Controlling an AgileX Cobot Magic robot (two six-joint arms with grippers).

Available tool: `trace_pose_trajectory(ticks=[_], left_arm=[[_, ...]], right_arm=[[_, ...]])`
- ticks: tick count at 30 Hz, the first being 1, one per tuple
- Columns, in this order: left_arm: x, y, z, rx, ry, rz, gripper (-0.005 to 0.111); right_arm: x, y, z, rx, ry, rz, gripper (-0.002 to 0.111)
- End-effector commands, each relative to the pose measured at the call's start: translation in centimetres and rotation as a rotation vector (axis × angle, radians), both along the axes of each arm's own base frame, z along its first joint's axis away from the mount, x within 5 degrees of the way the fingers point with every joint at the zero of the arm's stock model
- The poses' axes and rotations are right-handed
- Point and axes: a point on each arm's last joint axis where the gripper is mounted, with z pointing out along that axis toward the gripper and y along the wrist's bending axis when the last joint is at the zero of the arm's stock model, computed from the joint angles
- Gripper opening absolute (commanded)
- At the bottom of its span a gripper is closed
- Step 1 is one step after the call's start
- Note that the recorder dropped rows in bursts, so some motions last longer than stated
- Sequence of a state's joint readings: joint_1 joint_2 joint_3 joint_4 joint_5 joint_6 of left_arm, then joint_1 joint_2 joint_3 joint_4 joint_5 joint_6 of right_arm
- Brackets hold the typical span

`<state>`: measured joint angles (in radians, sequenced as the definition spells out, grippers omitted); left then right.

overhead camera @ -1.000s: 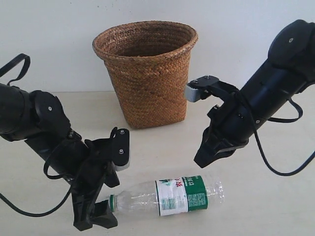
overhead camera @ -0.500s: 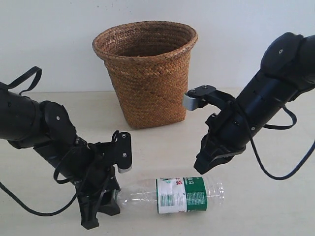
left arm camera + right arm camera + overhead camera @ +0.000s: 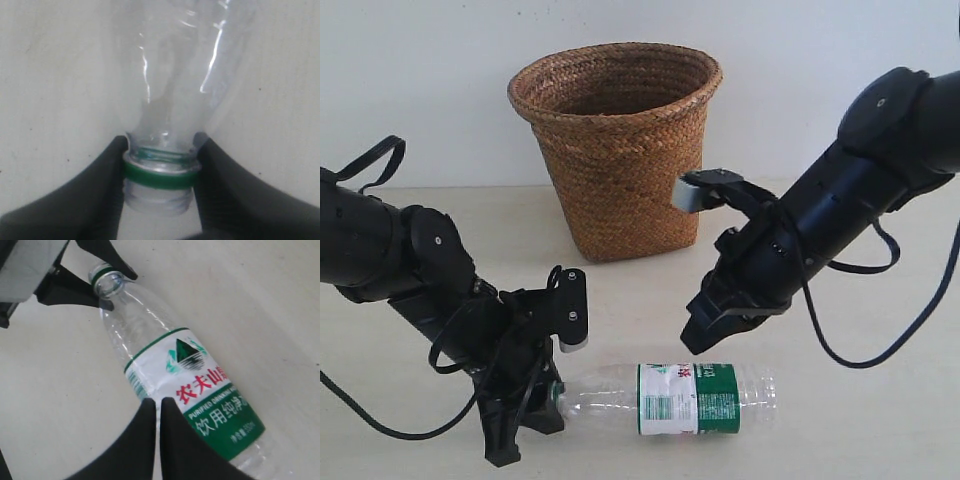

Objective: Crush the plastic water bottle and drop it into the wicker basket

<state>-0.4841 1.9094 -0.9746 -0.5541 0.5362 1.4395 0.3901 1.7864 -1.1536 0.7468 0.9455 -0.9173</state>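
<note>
The plastic water bottle [image 3: 690, 398] lies on its side on the table, clear, with a green-and-white label. Its mouth [image 3: 109, 282] looks open, and a green ring sits round the neck. My left gripper [image 3: 548, 400] is shut on that neck, and the left wrist view shows its two fingers [image 3: 107, 170] pressed against the ring on either side. My right gripper [image 3: 692, 342] hovers just above the label with its fingers nearly together and nothing between them. In its own view the right gripper [image 3: 159, 402] is over the label's edge on the bottle [image 3: 200, 380]. The wicker basket [image 3: 620, 150] stands upright behind.
The pale table [image 3: 880, 420] stretches to the right of the bottle, and a white wall rises behind the basket. The left arm's cables [image 3: 380, 160] loop at the far left. The right arm's body [image 3: 850, 200] slants down from the upper right.
My right gripper has come down and to the left, from beside the basket to just over the bottle's label. The left gripper holds the neck, and the bottle has shifted slightly.
</note>
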Motion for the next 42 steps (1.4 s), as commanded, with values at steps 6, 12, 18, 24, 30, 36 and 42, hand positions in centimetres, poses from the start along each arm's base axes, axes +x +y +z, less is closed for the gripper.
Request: trace_pose_trajectory(ticks=[6, 12, 18, 24, 30, 36, 42], left_arm=[[-0.2, -0.2, 0.0, -0.007, 0.02, 0.007, 0.005], [-0.2, -0.2, 0.0, -0.007, 0.02, 0.007, 0.005], [-0.2, -0.2, 0.0, -0.009, 0.029, 0.027, 0.005], [-0.5, -0.2, 0.0, -0.008, 0.061, 0.031, 0.005], [-0.5, -0.2, 0.0, -0.007, 0.071, 0.027, 0.005], [-0.9, -0.2, 0.0, -0.005, 0.108, 0.028, 0.005], [-0.9, -0.2, 0.0, -0.002, 0.113, 0.025, 0.005]], right_arm=[[0.1, 2.1, -4.0, -0.052, 0.082, 0.012, 0.0], [0.9, 1.8, -8.2, -0.157, 0.136, -0.035, 0.0], [1.9, 0.8, -11.5, -0.373, 0.231, -0.074, 0.0], [2.0, 0.8, -13.1, -0.432, 0.312, -0.089, 0.0], [2.1, 0.6, -12.9, -0.479, 0.356, -0.089, 0.0], [2.8, -0.7, -12.9, -0.626, 0.294, -0.132, 0.0], [3.2, -0.1, -11.6, -0.604, 0.314, -0.126, 0.0]])
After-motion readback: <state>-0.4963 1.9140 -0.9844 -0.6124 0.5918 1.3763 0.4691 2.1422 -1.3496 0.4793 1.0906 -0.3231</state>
